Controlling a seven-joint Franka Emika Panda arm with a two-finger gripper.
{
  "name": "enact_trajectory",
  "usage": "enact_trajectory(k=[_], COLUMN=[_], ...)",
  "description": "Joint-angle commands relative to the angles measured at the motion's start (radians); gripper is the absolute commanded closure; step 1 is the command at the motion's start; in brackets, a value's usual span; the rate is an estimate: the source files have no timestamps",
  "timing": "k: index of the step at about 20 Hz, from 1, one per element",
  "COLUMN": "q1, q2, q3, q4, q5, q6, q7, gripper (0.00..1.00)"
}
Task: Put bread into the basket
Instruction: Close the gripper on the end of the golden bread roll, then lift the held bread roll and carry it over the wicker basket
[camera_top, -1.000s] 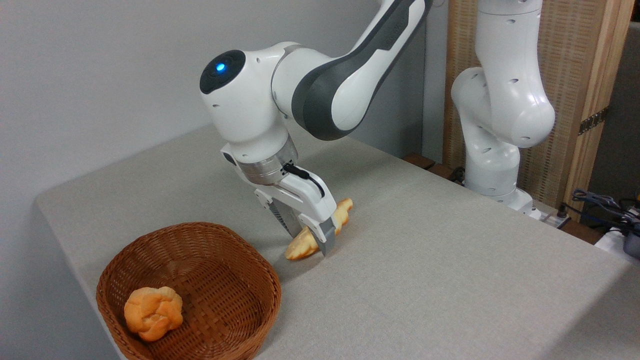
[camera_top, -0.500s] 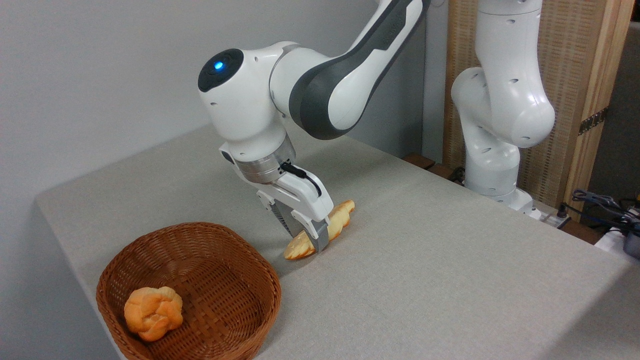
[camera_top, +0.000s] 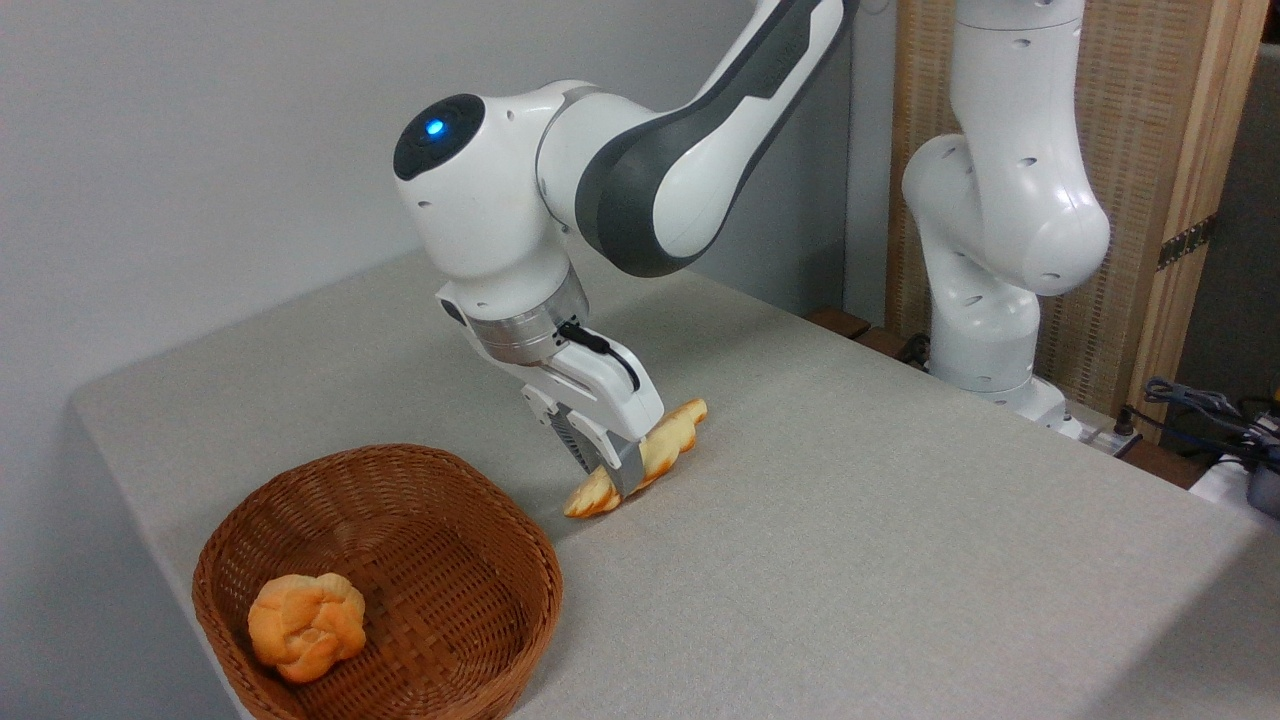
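The gripper (camera_top: 612, 478) sits just left of the frame's centre, tilted down and to the right, its two fingers (camera_top: 630, 467) pinching the braided loaf (camera_top: 640, 461) across its middle. The loaf lies slanted, its lower pointed end toward the bottom left at the grey tablecloth (camera_top: 850, 520) and its upper end pointing to the upper right; whether the lower tip touches the cloth cannot be told. A black cable (camera_top: 605, 350) runs along the gripper's white body up to the silver wrist ring. Above it, the white and grey arm (camera_top: 640, 180) rises toward the top of the frame, a blue light (camera_top: 434, 127) glowing on its dark cap. In the lower left stands the reddish-brown wicker basket (camera_top: 450, 480), near the loaf but apart from it. A small round orange knot roll (camera_top: 305, 625) rests inside the basket at its left. At the right, the arm's white base column (camera_top: 1000, 230) stands before a wooden screen (camera_top: 1160, 150).
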Motion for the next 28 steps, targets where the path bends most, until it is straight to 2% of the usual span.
enact_trajectory(k=[1,4,16,19,20,24,28], q1=[-0.005,-0.005,0.01,0.01,0.01,0.01,0.011], q2=[-0.004,-0.007,-0.007,-0.001,0.005,0.014,0.028], q3=[0.003,0.003,0.017,0.038,0.04,0.084,0.088], q4=[0.003,0.02,0.232,0.261,0.275,0.301,0.31], q5=[-0.002,-0.002,-0.006,-0.01,-0.025,-0.143,-0.189], q6=[0.008,-0.003,-0.008,0.011,0.026,0.11,0.176], q7=[0.0,0.001,0.001,0.001,0.001,-0.005,-0.015], gripper=[0.86,0.86,0.85,0.83,0.81,0.81,0.73])
